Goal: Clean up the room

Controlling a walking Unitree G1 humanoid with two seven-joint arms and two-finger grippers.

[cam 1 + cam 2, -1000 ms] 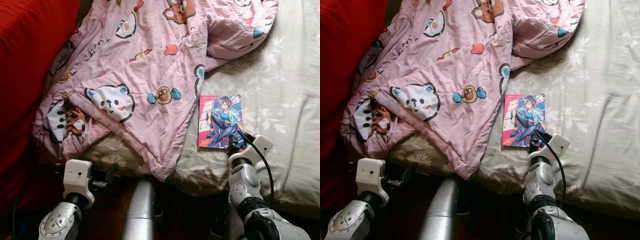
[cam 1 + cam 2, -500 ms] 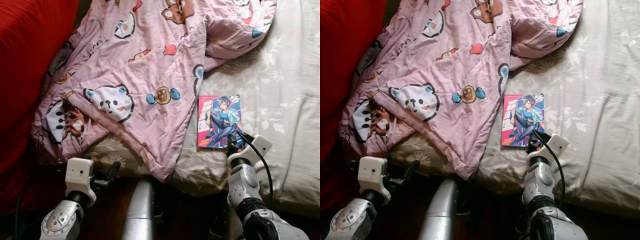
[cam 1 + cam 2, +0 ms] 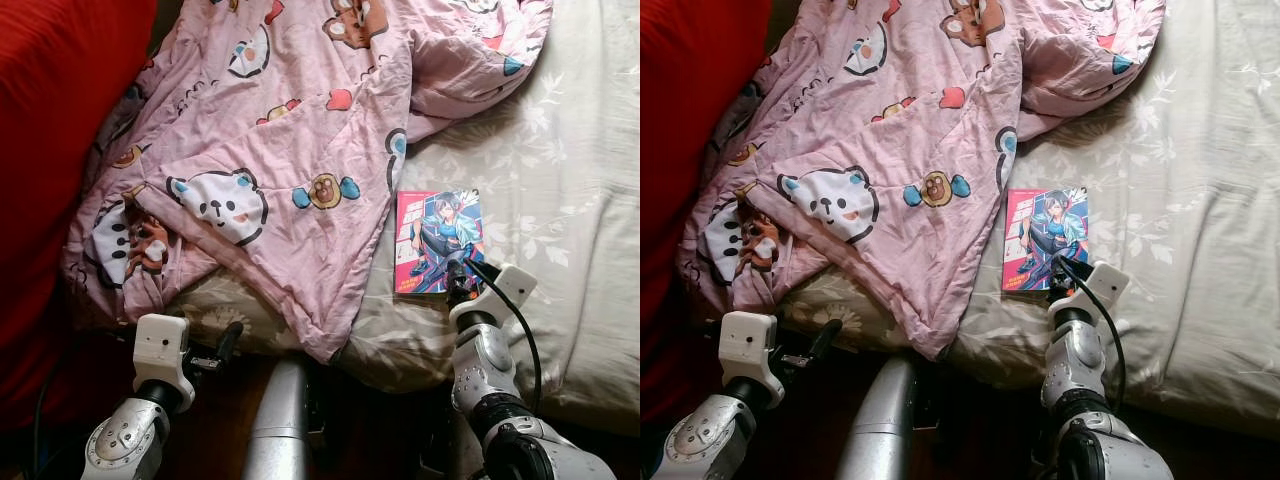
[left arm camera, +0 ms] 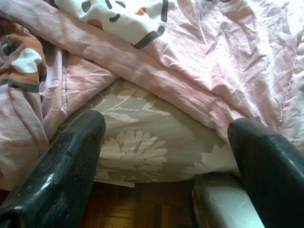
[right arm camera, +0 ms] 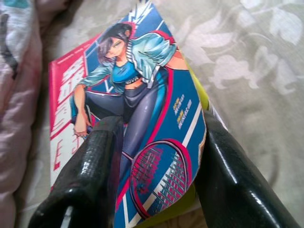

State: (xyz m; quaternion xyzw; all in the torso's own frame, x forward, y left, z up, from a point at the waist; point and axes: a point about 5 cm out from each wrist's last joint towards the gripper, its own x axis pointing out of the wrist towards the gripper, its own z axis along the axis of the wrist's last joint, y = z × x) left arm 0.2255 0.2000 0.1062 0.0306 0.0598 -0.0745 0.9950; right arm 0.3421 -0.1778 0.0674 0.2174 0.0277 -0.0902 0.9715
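Advancing since earlier, right gripper (image 5: 156, 166) is now straddling the comic book (image 3: 438, 242), fingers (image 5: 90, 175) parted around its bent cover. Book is lying on floral sheet (image 3: 560, 200) beside pink blanket (image 3: 290, 150). Left gripper (image 4: 166, 156) is hanging spread, empty.

Silver arms, black-fingered claws

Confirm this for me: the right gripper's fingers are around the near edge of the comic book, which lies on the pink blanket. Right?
Not quite. The right gripper does have its fingers around the near edge of the comic book, but the book lies on the pale floral sheet, beside the pink blanket. The left eye view shows this.
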